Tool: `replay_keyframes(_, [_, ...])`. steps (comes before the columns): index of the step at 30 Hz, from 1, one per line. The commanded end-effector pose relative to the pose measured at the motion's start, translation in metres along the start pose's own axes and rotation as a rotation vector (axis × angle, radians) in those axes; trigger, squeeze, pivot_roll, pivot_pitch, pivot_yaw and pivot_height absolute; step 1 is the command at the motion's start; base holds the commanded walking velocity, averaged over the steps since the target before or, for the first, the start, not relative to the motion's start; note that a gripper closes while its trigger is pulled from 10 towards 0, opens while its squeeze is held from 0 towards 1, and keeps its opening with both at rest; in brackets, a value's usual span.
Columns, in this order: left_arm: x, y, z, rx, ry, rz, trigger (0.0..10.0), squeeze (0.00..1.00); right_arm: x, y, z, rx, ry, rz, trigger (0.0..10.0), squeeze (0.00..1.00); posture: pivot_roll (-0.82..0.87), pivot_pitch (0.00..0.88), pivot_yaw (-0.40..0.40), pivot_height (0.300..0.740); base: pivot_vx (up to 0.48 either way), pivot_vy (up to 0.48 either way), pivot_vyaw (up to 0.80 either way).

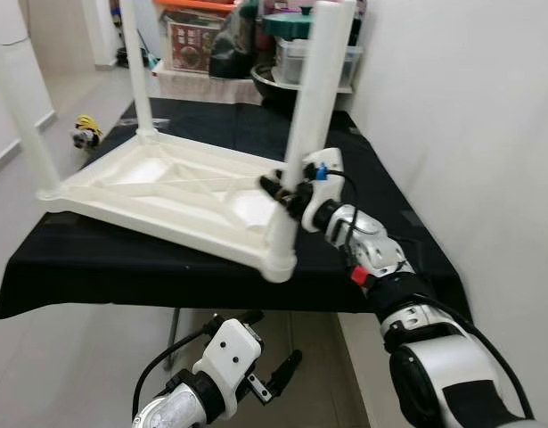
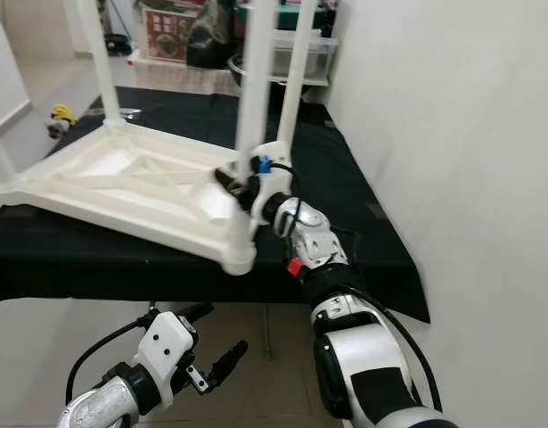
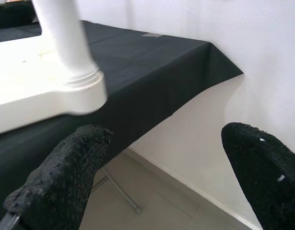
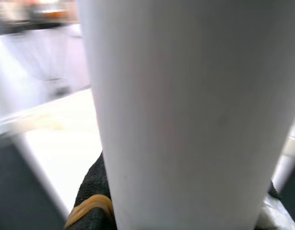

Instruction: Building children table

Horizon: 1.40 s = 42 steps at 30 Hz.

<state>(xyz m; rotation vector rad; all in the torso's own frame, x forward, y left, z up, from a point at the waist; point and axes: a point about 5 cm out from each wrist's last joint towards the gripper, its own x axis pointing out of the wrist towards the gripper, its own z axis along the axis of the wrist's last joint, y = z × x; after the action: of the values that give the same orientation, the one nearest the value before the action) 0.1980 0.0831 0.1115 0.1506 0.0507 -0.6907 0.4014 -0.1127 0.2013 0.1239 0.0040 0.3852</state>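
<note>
The white plastic children's table (image 1: 167, 192) lies upside down on the black-draped counter (image 1: 95, 259), legs pointing up, its near corner reaching the counter's front edge. I have my right claw (image 1: 290, 192) clamped around the near corner leg (image 1: 314, 107), low down just above its socket. I judge the plastic light, stiff and rather slick, so gripping close to the socket suits it best. My left claw (image 1: 272, 374) hangs open below the counter edge, holding nothing
</note>
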Motion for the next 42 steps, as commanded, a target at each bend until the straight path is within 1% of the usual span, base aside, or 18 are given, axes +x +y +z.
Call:
replay_keyframes(1, [0.0, -0.001, -0.003, -0.005, 0.011, -0.005, 10.0, 0.0, -0.01, -0.033, -0.011, 0.063, 0.059, -0.334, 0.0, 0.0, 0.13, 0.0, -0.126, 0.74, 0.0, 0.0, 0.0])
replay_keyframes(4, [0.0, -0.001, -0.003, -0.005, 0.012, -0.007, 10.0, 0.0, -0.024, -0.049, -0.021, 0.142, 0.064, -0.677, 0.0, 0.0, 0.13, 0.0, -0.127, 0.74, 0.0, 0.0, 0.0])
replay_keyframes(8, [0.0, -0.001, -0.003, -0.003, 0.014, -0.009, 10.0, 0.0, -0.026, -0.041, -0.026, 0.194, 0.066, -0.774, 0.0, 0.0, 0.14, 0.0, -0.127, 0.74, 0.0, 0.0, 0.0])
replay_keyframes(9, [0.001, -0.001, -0.003, -0.002, 0.014, -0.009, 10.0, 0.0, -0.021, -0.031, -0.027, 0.207, 0.071, -0.74, 6.0, 0.0, 0.14, 0.0, -0.129, 0.74, 0.0, 0.0, 0.0])
replay_keyframes(11, [0.001, -0.001, -0.003, -0.002, 0.014, -0.009, 10.0, 0.0, -0.021, -0.031, -0.027, 0.207, 0.071, -0.74, 6.0, 0.0, 0.14, 0.0, -0.129, 0.74, 0.0, 0.0, 0.0])
replay_keyframes(12, [0.001, -0.001, -0.003, -0.001, 0.014, -0.008, 10.0, 0.0, -0.013, -0.016, -0.025, 0.234, 0.049, -0.657, 10.0, 0.0, 0.14, 0.0, -0.124, 0.74, 0.0, 0.0, 0.0])
replay_keyframes(13, [0.001, -0.001, -0.003, 0.001, 0.014, -0.007, 10.0, 0.0, -0.006, -0.003, -0.02, 0.249, 0.012, -0.56, 10.0, 0.71, 0.13, 0.0, -0.122, 0.74, 0.0, 0.0, 0.0])
replay_keyframes(14, [0.001, -0.001, -0.003, 0.001, 0.014, -0.007, 10.0, 0.0, -0.006, -0.003, -0.02, 0.249, 0.012, -0.56, 10.0, 0.71, 0.13, 0.0, -0.122, 0.74, 0.0, 0.0, 0.0])
replay_keyframes(15, [0.002, 0.0, -0.002, 0.002, 0.014, -0.006, 10.0, 0.0, -0.002, 0.006, -0.015, 0.25, -0.022, -0.507, 10.0, 1.0, 0.13, 0.0, -0.123, 0.74, 0.0, 0.0, 0.0])
replay_keyframes(18, [0.002, 0.0, -0.002, 0.002, 0.012, -0.001, 10.0, 0.0, 0.0, 0.007, -0.002, 0.228, -0.111, -0.428, 10.0, 1.0, 0.13, 0.0, -0.126, 0.74, 0.0, 0.0, 0.0])
replay_keyframes(19, [0.002, 0.0, -0.002, 0.001, 0.013, 0.0, 10.0, 0.0, 0.0, 0.008, 0.003, 0.225, -0.146, -0.384, 10.0, 0.0, 0.13, 0.0, -0.125, 0.74, 0.0, 0.0, 0.0])
replay_keyframes(25, [0.002, 0.001, -0.002, 0.0, 0.012, -0.002, 10.0, 0.0, 0.001, 0.008, 0.012, 0.233, -0.183, -0.252, 10.0, 0.0, 0.13, 0.0, -0.121, 0.74, 0.0, 0.0, 0.0])
replay_keyframes(26, [0.003, 0.0, -0.002, -0.001, 0.01, -0.004, 10.0, 0.0, -0.001, 0.009, 0.015, 0.226, -0.156, 0.07, 10.0, 0.0, 0.13, 0.0, -0.122, 0.74, 0.0, 0.0, 0.0])
replay_keyframes(31, [0.003, 0.0, -0.002, -0.002, 0.009, -0.004, 10.0, 0.0, -0.012, 0.015, 0.014, 0.159, -0.103, 0.422, 10.0, 0.0, 0.13, 0.0, -0.125, 0.74, 0.0, 0.0, 0.0])
replay_keyframes(33, [0.003, 0.0, -0.002, -0.002, 0.009, -0.003, 10.0, 0.0, -0.026, 0.026, 0.009, 0.096, -0.03, 0.707, 10.0, 0.0, 0.13, 0.0, -0.126, 0.74, 0.0, 0.0, 0.0])
replay_keyframes(40, [0.002, -0.001, -0.002, -0.003, 0.009, 0.0, 10.0, 0.0, -0.03, 0.051, -0.003, -0.059, 0.071, 0.957, 10.0, 0.0, 0.14, 0.0, -0.128, 0.74, 0.0, 0.0, 0.0])
replay_keyframes(41, [0.002, -0.001, -0.002, -0.003, 0.009, -0.001, 10.0, 0.0, -0.026, 0.054, -0.003, -0.092, 0.055, 0.938, 0.0, 0.0, 0.13, 0.0, -0.127, 0.74, 0.0, 0.0, 0.0])
replay_keyframes(42, [0.002, -0.001, -0.002, -0.002, 0.009, -0.001, 10.0, 0.0, -0.023, 0.055, -0.002, -0.114, 0.043, 0.926, 0.0, 0.0, 0.13, 0.0, -0.127, 0.74, 0.0, 0.0, 0.0])
